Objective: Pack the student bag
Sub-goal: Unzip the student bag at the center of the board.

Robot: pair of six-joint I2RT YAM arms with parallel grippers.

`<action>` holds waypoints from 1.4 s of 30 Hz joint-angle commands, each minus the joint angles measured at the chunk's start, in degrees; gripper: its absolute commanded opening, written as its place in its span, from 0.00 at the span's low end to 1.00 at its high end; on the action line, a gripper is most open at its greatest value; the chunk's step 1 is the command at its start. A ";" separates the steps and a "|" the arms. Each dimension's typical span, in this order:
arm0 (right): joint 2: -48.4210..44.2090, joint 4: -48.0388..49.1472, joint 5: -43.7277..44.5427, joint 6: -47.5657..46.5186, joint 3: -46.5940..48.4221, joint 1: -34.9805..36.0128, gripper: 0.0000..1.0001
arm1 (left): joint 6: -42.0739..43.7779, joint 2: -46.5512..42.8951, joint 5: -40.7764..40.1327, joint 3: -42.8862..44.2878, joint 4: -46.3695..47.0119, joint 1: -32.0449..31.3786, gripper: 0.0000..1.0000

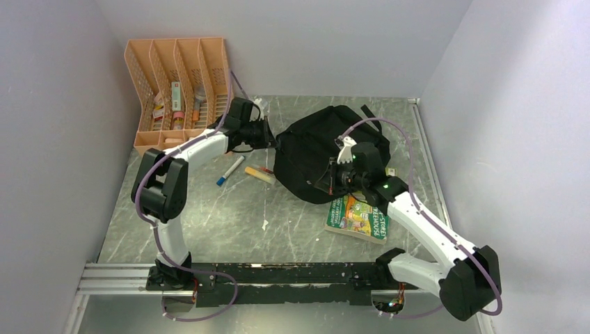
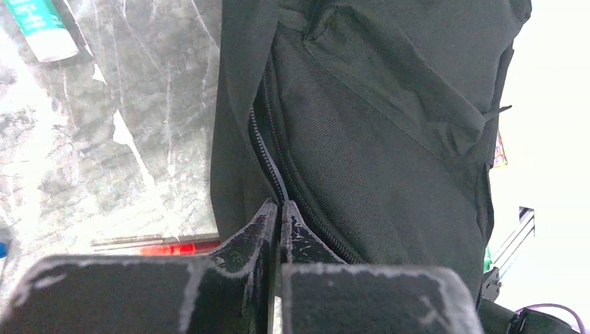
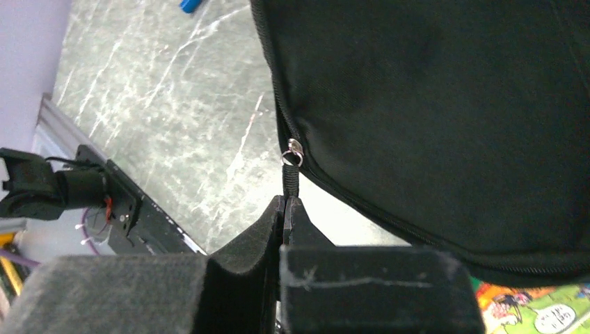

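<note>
We see the rounded, woven black student bag (image 1: 306, 149). At its rim, the left gripper (image 2: 280, 209) pinches the toothed zipper seam (image 2: 268, 156), and the right gripper (image 3: 286, 203) pinches the thin pull strap (image 3: 290, 179).

book (image 1: 357, 216) beside the table's right edge, cover title partly legible, "-STOREY TREEHOUSE", other labels too small

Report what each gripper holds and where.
The left gripper pinches the student bag at its edge beside the zipper; the right gripper pinches the zipper pull cord.

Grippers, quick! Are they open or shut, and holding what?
The left gripper is shut, pinching the student bag beside its zipper.
The right gripper is shut on the zipper pull.
</note>
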 commanded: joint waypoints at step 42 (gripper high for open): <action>3.88 -12.34 41.98 8.89 2.11 -17.22 0.00 | 5.99 -2.02 -2.39 -1.42 1.00 6.30 0.05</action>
